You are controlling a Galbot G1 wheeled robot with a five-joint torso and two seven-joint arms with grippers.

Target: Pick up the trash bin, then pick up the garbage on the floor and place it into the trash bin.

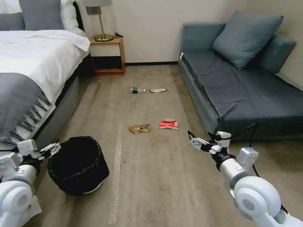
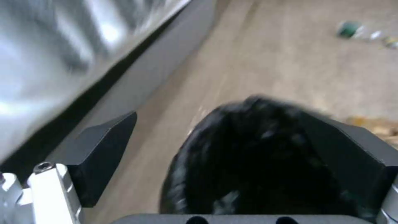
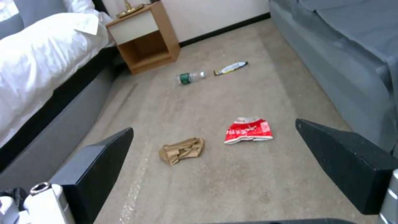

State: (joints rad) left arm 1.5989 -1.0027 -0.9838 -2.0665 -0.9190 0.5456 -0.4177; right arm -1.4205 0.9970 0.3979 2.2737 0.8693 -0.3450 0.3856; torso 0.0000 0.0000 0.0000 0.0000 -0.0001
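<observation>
The trash bin (image 1: 78,164), round and black with a crinkly bag liner, stands on the carpet at my near left, close to the bed. My left gripper (image 1: 53,147) is open at the bin's left rim. In the left wrist view its black fingers (image 2: 104,146) sit wide apart with the trash bin (image 2: 257,161) between them. The garbage lies farther ahead: a crumpled brown paper bag (image 1: 139,128), a red-and-white packet (image 1: 169,124), a clear bottle with a green label (image 1: 138,90) and a snack wrapper (image 1: 157,90). My right gripper (image 1: 191,138) hangs open above the floor, right of the packet (image 3: 248,130).
A bed (image 1: 34,69) with a grey throw runs along the left. A grey sofa (image 1: 240,88) lines the right side. A wooden nightstand (image 1: 107,56) with a brass lamp stands at the far wall. The carpet strip between bed and sofa is open floor.
</observation>
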